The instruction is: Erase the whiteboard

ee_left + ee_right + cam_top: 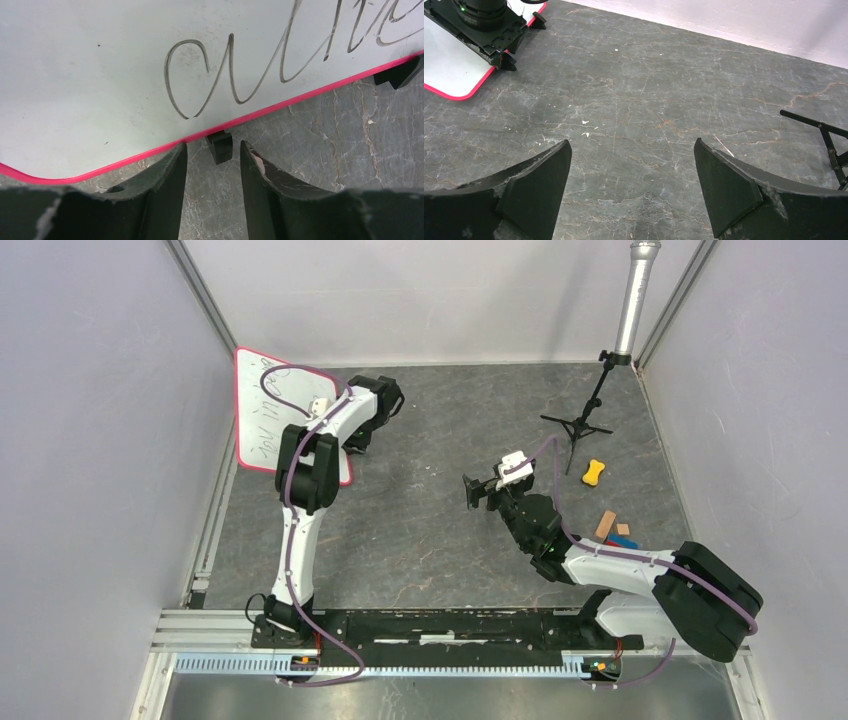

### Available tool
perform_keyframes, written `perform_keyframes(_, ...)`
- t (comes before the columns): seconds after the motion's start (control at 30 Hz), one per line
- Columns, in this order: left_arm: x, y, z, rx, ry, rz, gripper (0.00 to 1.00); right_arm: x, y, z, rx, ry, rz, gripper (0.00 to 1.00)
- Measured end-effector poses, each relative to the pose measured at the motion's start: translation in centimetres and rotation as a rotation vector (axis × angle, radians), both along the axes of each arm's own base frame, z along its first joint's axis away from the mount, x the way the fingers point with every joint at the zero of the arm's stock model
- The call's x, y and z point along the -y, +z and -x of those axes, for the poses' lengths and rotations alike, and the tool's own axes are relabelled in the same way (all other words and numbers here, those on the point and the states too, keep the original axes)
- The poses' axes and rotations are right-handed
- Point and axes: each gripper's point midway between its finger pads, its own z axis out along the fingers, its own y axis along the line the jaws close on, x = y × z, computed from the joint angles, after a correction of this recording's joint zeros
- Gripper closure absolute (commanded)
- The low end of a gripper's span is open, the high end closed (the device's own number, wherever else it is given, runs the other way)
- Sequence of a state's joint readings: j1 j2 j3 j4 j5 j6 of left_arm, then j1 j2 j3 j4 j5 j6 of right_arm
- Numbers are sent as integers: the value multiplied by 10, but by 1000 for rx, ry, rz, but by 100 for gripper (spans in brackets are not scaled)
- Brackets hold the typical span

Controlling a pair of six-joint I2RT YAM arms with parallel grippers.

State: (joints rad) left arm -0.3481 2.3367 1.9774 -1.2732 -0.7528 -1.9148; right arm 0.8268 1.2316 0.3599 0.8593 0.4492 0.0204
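Note:
The whiteboard [262,410] lies at the far left of the table, white with a red rim and dark handwriting. The left wrist view shows its cursive writing [200,75], its red edge and a small black clip [220,147]. My left gripper [352,445] is at the board's right edge. Its fingers are slightly apart and empty, with the clip just ahead of the gap [212,144]. My right gripper [470,490] is wide open and empty above bare table mid-scene [632,142]. The board's corner also shows in the right wrist view [449,65].
A black tripod with a silver cylinder [600,390] stands at the back right, and one of its legs shows in the right wrist view [824,135]. A yellow piece [594,472] and a few coloured blocks [612,530] lie behind my right arm. Walls close in the sides and back.

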Motion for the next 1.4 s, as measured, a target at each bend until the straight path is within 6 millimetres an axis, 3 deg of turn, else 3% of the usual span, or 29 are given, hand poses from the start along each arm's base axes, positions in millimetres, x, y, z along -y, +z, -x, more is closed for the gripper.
perform_keyframes(0.57, -2, -2, -4, 16, -49, -78, 78, 1, 0, -1, 0, -2, 0, 2)
perform_keyframes(0.8, 3, -2, 2, -12, -141, -160, 82, 0, 0, 0, 0, -1, 1, 2)
perform_keyframes(1.2, 16, -2, 38, -113, -336, -241, 87, 0, -2, 0, -5, 6, 5, 2)
perform_keyframes(1.4, 31, -3, 56, -141, -464, -264, 94, -2, -2, 1, -6, 13, 6, 2)
